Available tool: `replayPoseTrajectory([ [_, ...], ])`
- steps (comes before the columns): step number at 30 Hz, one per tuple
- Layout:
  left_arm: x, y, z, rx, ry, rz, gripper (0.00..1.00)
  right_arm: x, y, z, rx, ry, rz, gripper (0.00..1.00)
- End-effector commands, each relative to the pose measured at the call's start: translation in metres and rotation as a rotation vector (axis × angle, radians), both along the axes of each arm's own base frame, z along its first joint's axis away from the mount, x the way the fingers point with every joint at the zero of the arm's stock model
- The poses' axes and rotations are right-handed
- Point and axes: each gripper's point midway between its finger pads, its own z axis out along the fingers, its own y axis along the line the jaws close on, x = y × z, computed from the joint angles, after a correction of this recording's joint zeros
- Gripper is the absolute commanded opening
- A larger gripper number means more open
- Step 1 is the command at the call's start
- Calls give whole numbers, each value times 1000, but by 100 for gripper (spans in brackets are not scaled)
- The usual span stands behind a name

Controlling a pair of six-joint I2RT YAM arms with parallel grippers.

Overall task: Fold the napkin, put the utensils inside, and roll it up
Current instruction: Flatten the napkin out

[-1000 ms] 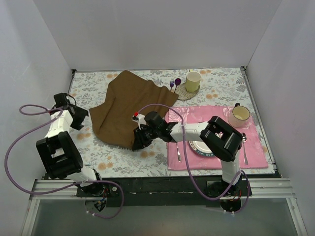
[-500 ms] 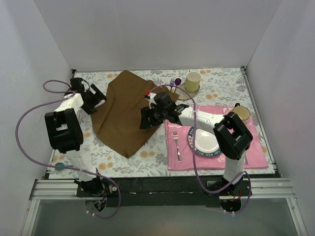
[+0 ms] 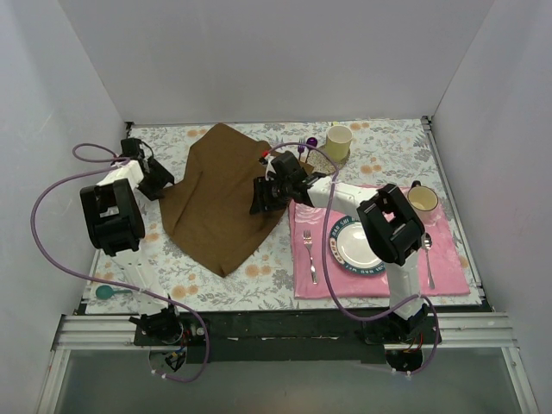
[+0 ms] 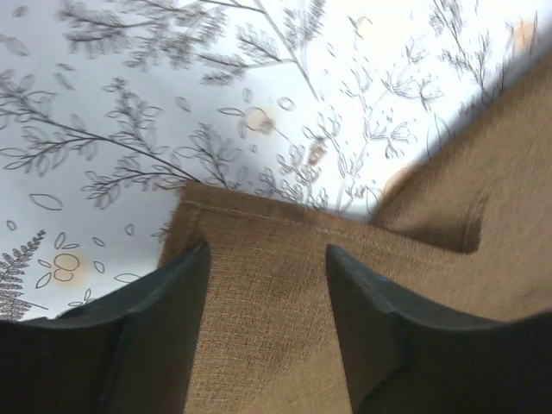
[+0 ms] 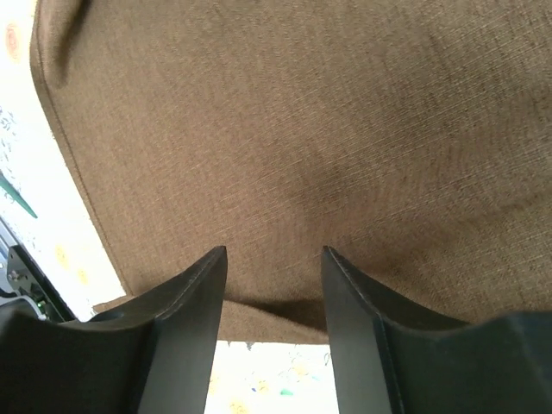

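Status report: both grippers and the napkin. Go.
Left gripper open at left corner of napkin. Right gripper open over its right edge. Napkin spread, creased, not rolled. No utensils seen on it; fork on pink placemat.

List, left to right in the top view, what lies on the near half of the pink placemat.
Fork → plate → spoon. The mug sits at the far right corner of the pink placemat, roughly in line with the spoon, so it is left out of the order.
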Motion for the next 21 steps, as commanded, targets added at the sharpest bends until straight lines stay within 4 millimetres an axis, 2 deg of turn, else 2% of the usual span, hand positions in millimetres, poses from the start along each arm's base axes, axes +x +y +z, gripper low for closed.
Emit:
replayPoseTrajectory([
  [1, -29, 27, -34, -76, 103, 203, 50, 11, -1, -8, 23, 25, -38, 54],
  [2, -39, 35, -45, -89, 142, 256, 50, 14, -4, -8, 18, 20, -43, 54],
  [3, -57, 52, -51, -121, 186, 329, 45, 15, -5, -5, 17, 11, -41, 54],
  [5, -75, 69, -54, -146, 215, 444, 32, 18, -9, -4, 11, -4, -48, 54],
  [6, -89, 83, -45, -136, 197, 506, 32, 20, -11, -3, 12, -9, -50, 54],
  [8, -91, 97, -29, -87, 127, 554, 34, 23, -14, -2, 12, -12, -56, 54],
  [9, -89, 102, -7, -53, 69, 563, 36, 26, -13, -1, 14, -16, -56, 54],
  [11, -84, 100, 9, -58, -3, 535, 39, 28, -13, -1, 9, -23, -47, 55],
  [12, -80, 94, 17, -64, -28, 513, 45, 30, -14, -4, -5, -30, -38, 55],
  [13, -77, 89, 30, -55, -63, 498, 50, 36, -13, 2, -11, -49, -42, 55],
  [15, -60, 60, 43, -62, -118, 384, 57, 38, -16, 2, -41, -56, -34, 57],
  [16, -55, 52, 50, -44, -135, 357, 62, 44, -18, 5, -62, -94, -28, 58],
  [17, -45, 43, 58, -36, -161, 320, 63, 43, -22, 3, -90, -95, -27, 61],
  [18, -36, 20, 60, -29, -170, 237, 63, 45, -25, 5, -104, -112, -22, 64],
  [19, -30, 7, 57, -42, -168, 197, 61, 49, -28, 6, -125, -140, -12, 66],
  [20, -21, -14, 60, -61, -183, 140, 60, 50, -29, 6, -136, -151, -2, 69],
  [21, -16, -27, 59, -83, -191, 100, 60, 49, -32, 0, -160, -138, 8, 70],
])
